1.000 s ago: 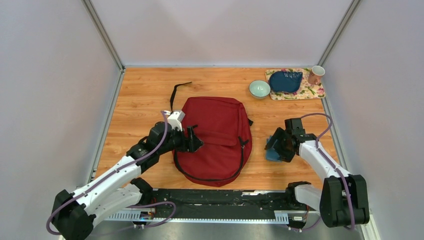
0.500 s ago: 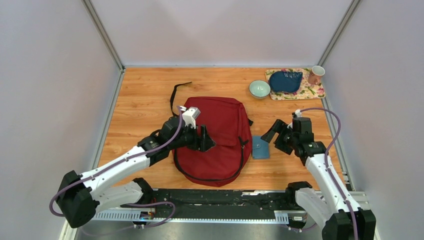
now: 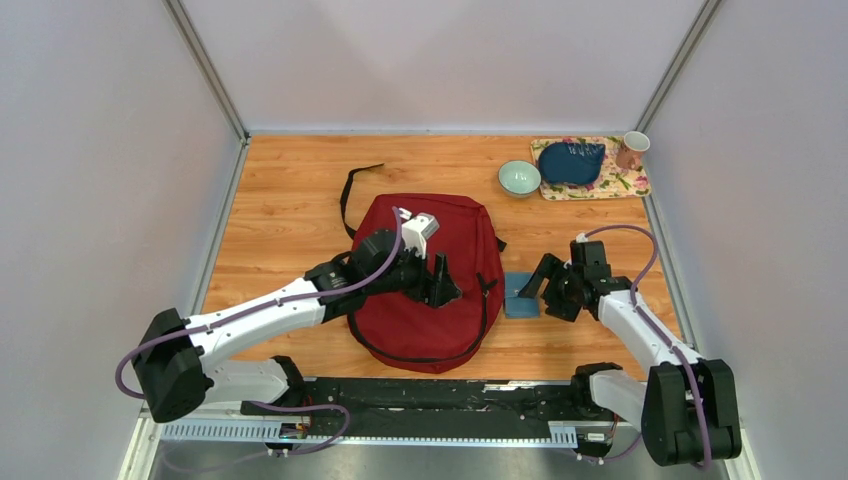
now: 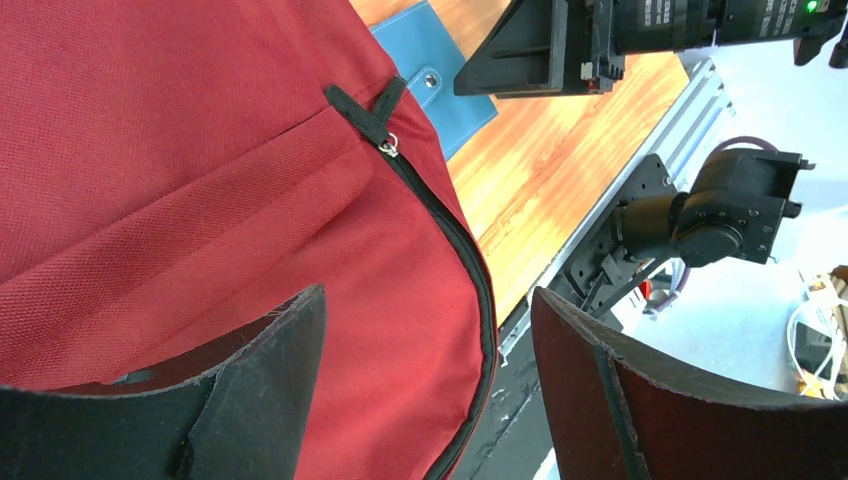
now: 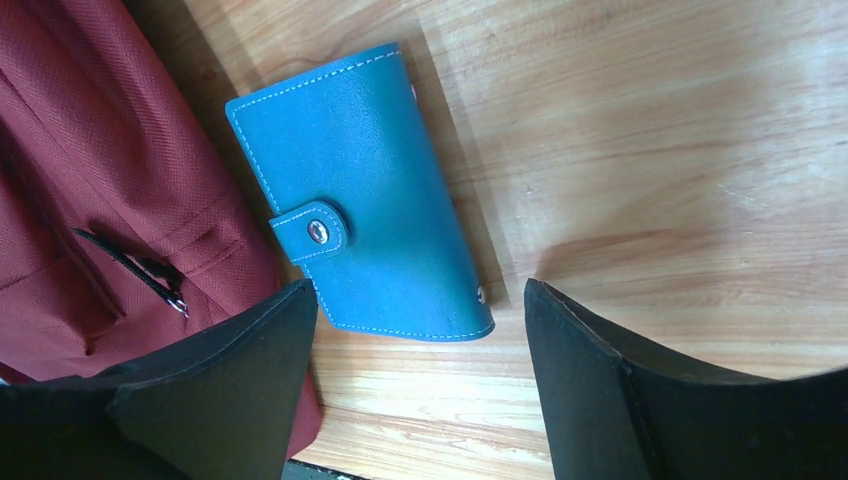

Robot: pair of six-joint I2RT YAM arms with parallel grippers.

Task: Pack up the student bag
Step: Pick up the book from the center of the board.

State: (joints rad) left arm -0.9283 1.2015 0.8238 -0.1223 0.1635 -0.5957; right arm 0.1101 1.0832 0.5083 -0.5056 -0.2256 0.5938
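Observation:
The dark red student bag (image 3: 450,250) lies flat in the middle of the table, its zippers shut. It fills the left wrist view (image 4: 180,160), and its edge shows in the right wrist view (image 5: 70,180). My left gripper (image 3: 447,285) is open and empty above the bag's front pocket, near a black zipper pull (image 4: 372,112). A small blue wallet (image 3: 519,294) lies flat beside the bag's right edge; it also shows in the right wrist view (image 5: 365,240). My right gripper (image 3: 545,283) is open and empty just right of the wallet.
At the back right a floral mat (image 3: 625,183) holds a dark blue pouch (image 3: 571,161) and a pink mug (image 3: 631,149). A pale green bowl (image 3: 519,178) stands beside it. A black strap (image 3: 350,190) trails from the bag's top left. Grey walls enclose the table.
My left gripper moved right across the bag. My right gripper let go of the blue wallet, which now lies on the table, pulled back and then came close to it again.

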